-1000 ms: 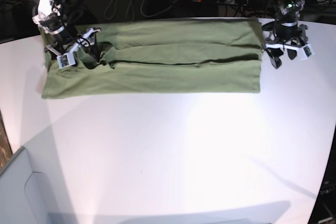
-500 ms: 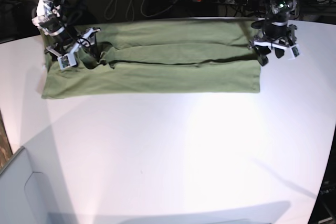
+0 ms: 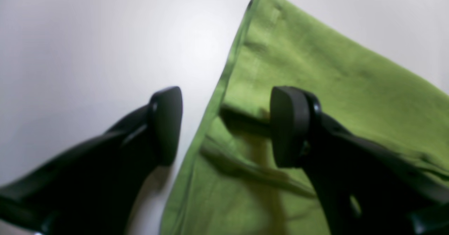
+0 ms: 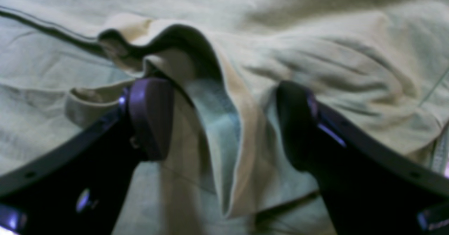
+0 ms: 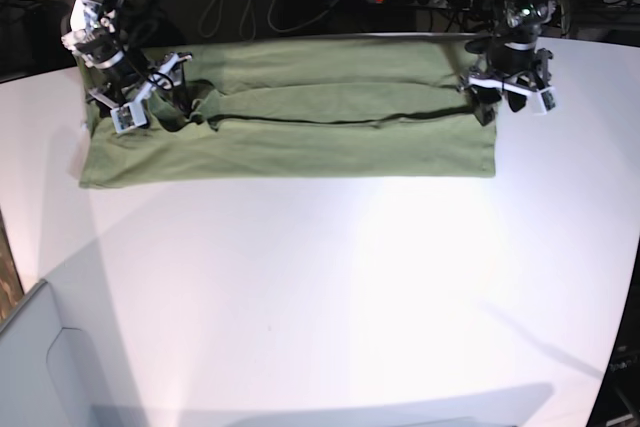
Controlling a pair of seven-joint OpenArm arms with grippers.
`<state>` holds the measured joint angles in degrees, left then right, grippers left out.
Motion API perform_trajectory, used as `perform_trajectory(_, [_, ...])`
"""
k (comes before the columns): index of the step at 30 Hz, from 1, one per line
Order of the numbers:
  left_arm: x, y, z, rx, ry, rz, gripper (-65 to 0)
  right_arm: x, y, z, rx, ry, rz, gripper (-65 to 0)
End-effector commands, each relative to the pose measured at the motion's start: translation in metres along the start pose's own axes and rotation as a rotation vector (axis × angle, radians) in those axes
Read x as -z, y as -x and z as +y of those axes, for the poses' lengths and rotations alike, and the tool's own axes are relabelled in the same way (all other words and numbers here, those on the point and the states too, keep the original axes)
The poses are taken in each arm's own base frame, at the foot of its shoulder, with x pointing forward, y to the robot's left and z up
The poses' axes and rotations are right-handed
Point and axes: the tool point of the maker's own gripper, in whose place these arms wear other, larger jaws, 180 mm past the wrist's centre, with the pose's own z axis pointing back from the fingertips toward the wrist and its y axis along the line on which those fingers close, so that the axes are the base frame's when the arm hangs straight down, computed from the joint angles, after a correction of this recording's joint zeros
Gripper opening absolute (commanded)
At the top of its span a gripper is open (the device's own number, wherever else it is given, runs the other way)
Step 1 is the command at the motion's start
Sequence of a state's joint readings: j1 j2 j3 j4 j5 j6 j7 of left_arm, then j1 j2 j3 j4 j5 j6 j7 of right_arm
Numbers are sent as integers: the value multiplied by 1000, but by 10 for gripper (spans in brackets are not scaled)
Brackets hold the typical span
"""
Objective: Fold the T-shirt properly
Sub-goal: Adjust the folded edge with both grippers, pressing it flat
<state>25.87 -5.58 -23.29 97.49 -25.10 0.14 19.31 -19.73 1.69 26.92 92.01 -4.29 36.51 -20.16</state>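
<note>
**Both ends straddled, nothing gripped: cross fold pending**

Left gripper (image 3: 226,126): black jaws wide apart, holding nothing. One finger is over the bare white table (image 3: 87,52), the other over cloth, so the hemmed end of the plain olive-green cotton T-shirt (image 3: 315,87) runs between them. In the base view this gripper (image 5: 508,95) sits at the shirt's right-hand end, by the seam where two folded flaps meet.

Right gripper (image 4: 224,122): jaws also wide, empty. They straddle a raised, curled ridge of fabric; whether the pads touch cloth is not clear. In the base view it (image 5: 140,97) stands over the bunched far-left end.

Step, as judged: the sides look already turned in, leaving a long narrow band; both grippers seem placed to pinch the two ends for a fold across the length. Next move calls for lowering and closing on all layers at once, the left catching the hem without slipping off the edge.

T-shirt (image 5: 300,117): lies flat along the table's far side, a long rectangle with a dark lengthwise crease between flaps. Smooth across the middle and right, rumpled at the left end. No print seen.
</note>
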Motion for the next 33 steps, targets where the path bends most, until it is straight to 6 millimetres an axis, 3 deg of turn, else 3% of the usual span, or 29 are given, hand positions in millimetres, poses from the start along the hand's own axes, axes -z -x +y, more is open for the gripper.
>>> perform_trajectory(1, [-2, -9, 0, 9, 6, -31, -270, -2, -9, 0, -7, -10, -32, -212])
perform_trajectory(12, [0, 6, 7, -2, -11, 6, -271, -2, -9, 0, -7, -10, -32, -212])
perform_trajectory(20, [2, 10, -1, 2, 10, 17, -274, -2, -9, 0, -7, -10, -32, -212])
perform_trajectory(26, [3, 14, -9, 4, 30, 28, -449, -2, -9, 1, -6, -10, -32, -212])
perform_trajectory(33, [2, 12, -7, 4, 27, 21, -485, -2, -9, 1, -6, -10, -32, -212])
